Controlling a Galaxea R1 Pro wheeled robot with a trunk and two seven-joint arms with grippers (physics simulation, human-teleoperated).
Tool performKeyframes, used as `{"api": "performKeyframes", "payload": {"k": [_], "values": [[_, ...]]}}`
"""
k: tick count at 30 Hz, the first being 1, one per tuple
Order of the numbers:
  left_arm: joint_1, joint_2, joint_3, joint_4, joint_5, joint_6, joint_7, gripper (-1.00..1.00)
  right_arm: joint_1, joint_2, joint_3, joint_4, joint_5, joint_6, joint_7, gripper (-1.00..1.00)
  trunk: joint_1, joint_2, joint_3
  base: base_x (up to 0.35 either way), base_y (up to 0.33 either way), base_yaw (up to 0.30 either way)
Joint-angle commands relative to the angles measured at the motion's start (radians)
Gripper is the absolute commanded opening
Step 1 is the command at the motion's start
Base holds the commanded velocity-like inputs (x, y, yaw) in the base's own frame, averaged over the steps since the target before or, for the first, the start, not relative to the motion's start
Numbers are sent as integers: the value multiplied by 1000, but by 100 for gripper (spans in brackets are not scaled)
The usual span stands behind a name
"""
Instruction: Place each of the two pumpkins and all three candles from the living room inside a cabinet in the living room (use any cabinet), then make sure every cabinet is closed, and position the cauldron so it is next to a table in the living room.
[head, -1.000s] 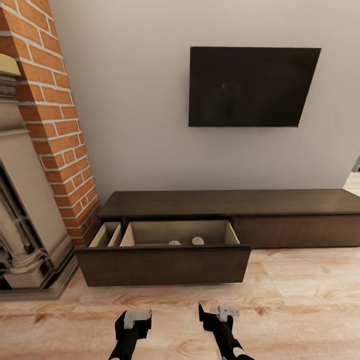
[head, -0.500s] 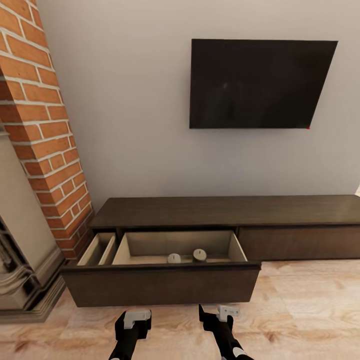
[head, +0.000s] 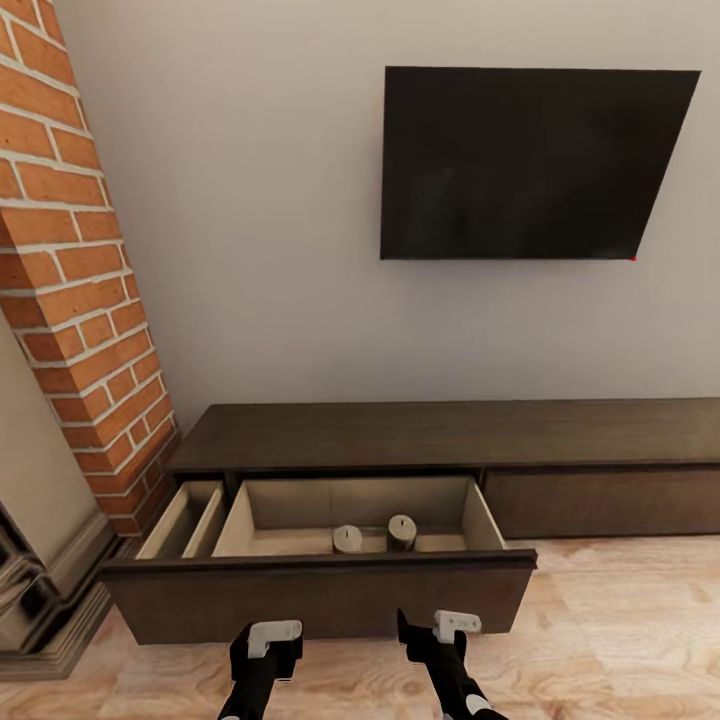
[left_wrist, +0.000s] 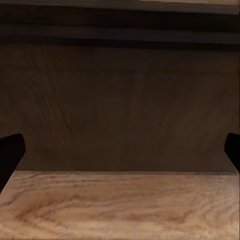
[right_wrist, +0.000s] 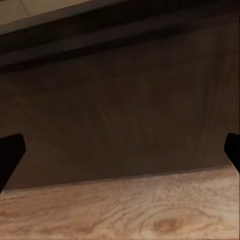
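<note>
The long low dark-brown cabinet (head: 440, 435) runs along the wall, and its left drawer (head: 320, 598) stands pulled out. Two short stubby candles (head: 347, 539) (head: 401, 532) stand side by side on the drawer's pale floor, near its front wall. My left gripper (head: 262, 640) and right gripper (head: 435, 630) hang low, just in front of the drawer's front panel. Both are open with nothing between their fingers. The left wrist view shows the left gripper (left_wrist: 120, 150) facing the brown drawer panel (left_wrist: 120, 105) over floorboards. The right gripper (right_wrist: 120, 150) faces the same panel (right_wrist: 120, 100).
A black television (head: 520, 165) hangs on the grey wall above the cabinet. A brick chimney column (head: 70, 300) and a stone fireplace surround (head: 40, 560) stand at the left, close to the drawer's left end. Light wooden floor (head: 620, 640) lies open to the right.
The whole picture has shifted: the camera has come closer to the cabinet, so the open drawer and its candles look larger and lower. Both grippers keep their place in the picture.
</note>
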Motion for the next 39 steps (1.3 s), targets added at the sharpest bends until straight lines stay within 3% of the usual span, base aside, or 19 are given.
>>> {"api": "performKeyframes", "payload": {"k": [1, 11, 39], "values": [[-1, 1, -8, -1, 7, -4, 8, 100, -1, 0, 8, 1, -10, -4, 1, 100, 0, 0, -1, 215, 0, 0], [-1, 2, -8, -1, 7, -4, 8, 100, -1, 0, 9, 2, -9, -3, 2, 100, 0, 0, -1, 190, 0, 0], [-1, 2, -7, -1, 16, -4, 5, 100, -1, 0, 9, 2, -12, -2, 4, 100, 0, 0, -1, 5, 0, 0]]}}
